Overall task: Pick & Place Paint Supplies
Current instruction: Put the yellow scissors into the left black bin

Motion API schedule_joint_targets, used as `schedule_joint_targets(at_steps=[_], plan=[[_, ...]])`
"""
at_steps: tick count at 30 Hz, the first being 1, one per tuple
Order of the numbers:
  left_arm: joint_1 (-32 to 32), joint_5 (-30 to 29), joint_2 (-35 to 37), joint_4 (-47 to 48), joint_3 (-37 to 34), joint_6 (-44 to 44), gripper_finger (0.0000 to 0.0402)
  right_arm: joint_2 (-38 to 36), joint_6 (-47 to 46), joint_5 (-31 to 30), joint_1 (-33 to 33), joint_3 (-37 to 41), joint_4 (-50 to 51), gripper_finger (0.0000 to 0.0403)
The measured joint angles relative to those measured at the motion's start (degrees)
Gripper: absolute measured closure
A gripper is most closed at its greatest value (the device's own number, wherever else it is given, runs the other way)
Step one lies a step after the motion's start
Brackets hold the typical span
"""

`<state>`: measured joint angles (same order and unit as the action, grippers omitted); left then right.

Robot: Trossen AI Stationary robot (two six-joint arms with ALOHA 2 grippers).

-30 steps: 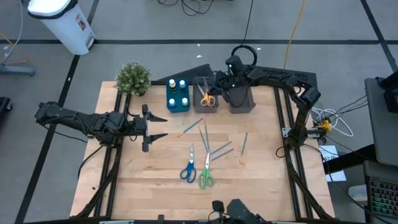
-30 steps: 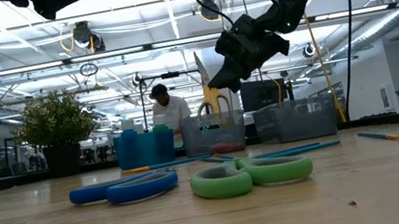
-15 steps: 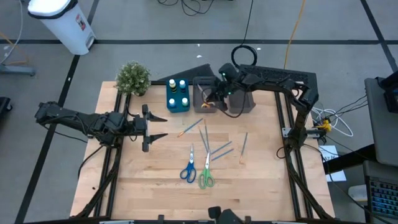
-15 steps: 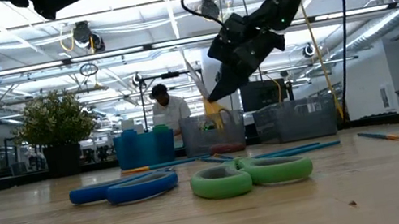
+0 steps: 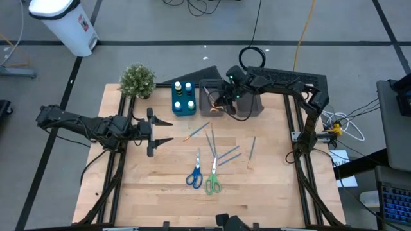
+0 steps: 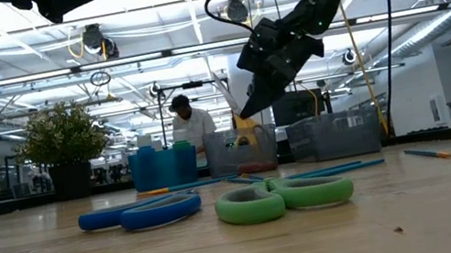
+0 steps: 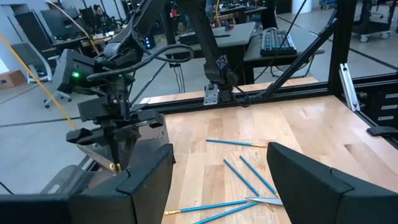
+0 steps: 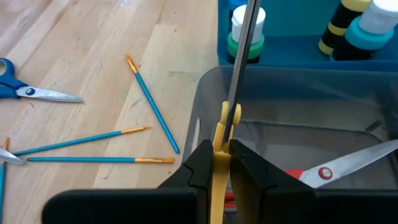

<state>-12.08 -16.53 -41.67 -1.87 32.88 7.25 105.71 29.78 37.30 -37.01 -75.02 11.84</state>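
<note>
My right gripper (image 5: 220, 104) hangs over the nearer-left grey bin (image 5: 207, 90), shut on yellow-handled scissors (image 8: 225, 118). Red-handled scissors (image 8: 320, 173) lie inside that bin. The blue bin (image 5: 183, 106) beside it holds small bottles (image 5: 183, 86) with white, yellow and teal caps. Blue scissors (image 5: 194, 174) and green scissors (image 5: 212, 182) lie flat mid-table, with several thin blue brushes (image 5: 228, 154) scattered around them. My left gripper (image 5: 164, 131) waits open at the table's left, its fingers wide apart in the left wrist view (image 7: 217, 158). My right gripper pinches the scissors' yellow handle (image 8: 219, 146) between its two fingers (image 8: 202, 167). It comes slanting down from the table's right. The blades (image 8: 245, 37) run on beyond the fingertips toward the blue bin. The handle (image 6: 244, 126) sits at the grey bin's rim; whether it touches the bin, I cannot tell.
A second grey bin (image 5: 252, 106) stands right of the first. A small potted plant (image 5: 137, 80) is at the far left corner. Bare wood lies along the near edge and the table's right side. A person (image 6: 183, 120) shows far behind the table.
My right gripper has carried the yellow scissors a little lower. It has tipped more steeply downward and still hangs over the left grey bin. In the last half second it has barely moved.
</note>
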Motion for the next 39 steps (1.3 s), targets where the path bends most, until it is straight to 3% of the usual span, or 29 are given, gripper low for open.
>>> schedule_joint_targets(at_steps=[17,23,39], plan=[[0.00,-0.02,-0.01,-0.02,0.00,-0.02,0.0133,0.00,-0.13,-0.21,1.15,0.00,0.45,0.0373],[0.00,-0.02,0.00,-0.01,0.00,-0.04,0.0133,0.00,-0.06,-5.60,1.52,0.00,0.44,0.0373],[0.00,-0.02,0.00,0.46,0.00,-0.22,0.0133,-0.01,1.43,-6.05,1.50,0.02,-0.45,0.0353]])
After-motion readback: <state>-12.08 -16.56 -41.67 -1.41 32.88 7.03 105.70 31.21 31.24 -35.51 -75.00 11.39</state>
